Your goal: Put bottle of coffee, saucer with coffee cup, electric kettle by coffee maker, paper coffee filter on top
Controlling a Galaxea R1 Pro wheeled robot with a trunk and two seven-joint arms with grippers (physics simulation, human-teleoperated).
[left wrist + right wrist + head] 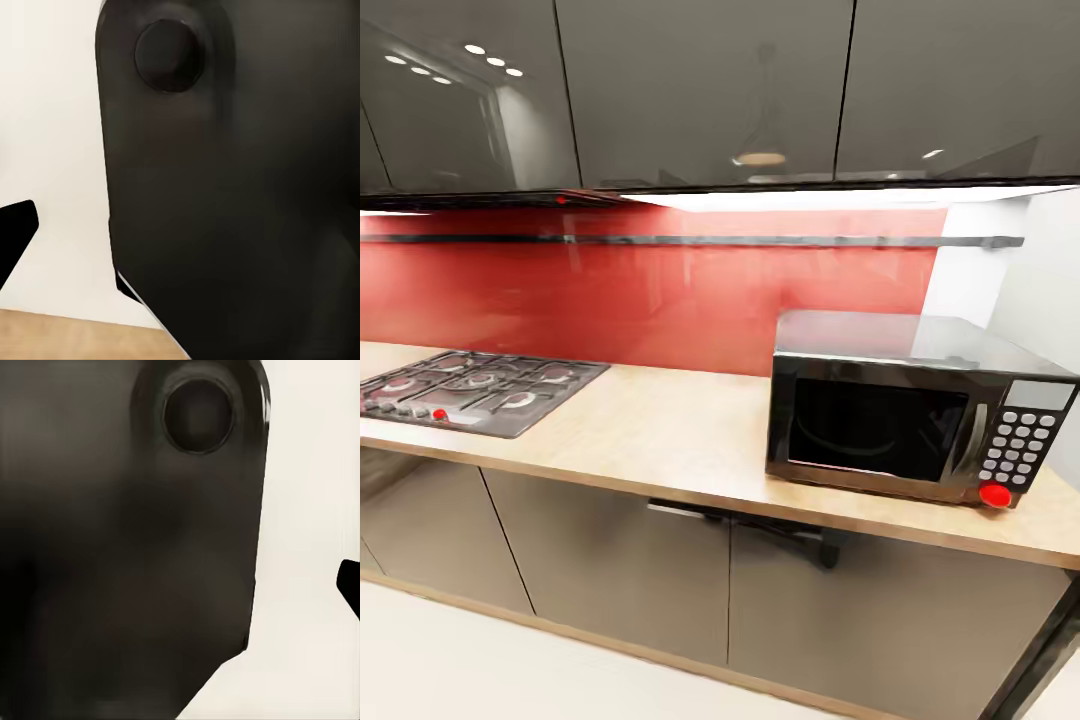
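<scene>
From the robot's head, the long light tan, wood-look speckled kitchen countertop (660,430) runs across the room over grey cabinet fronts (610,570). A black gas hob (475,390) with grey burner rings is set into it on the left, a small red knob at its front edge. Well apart from it, toward the right, a boxy black and silver microwave oven (915,405) sits on the worktop, its door dark, a keypad of pale buttons and a round red button at its right front corner. Behind both, a glossy red backsplash (650,300) covers the wall, and a thin dark kitchen shelf (690,240) crosses it high up, below glossy grey upper cabinets (700,90). The stretch of shelf in sight carries nothing that I can make out.

In each wrist view a large dark rounded body (240,187) of the robot itself sits very close to the lens, against pale floor. A strip of tan wood (67,337) lies along one edge in the left wrist view. Whether either gripper is spread or pressed together, I cannot tell.
</scene>
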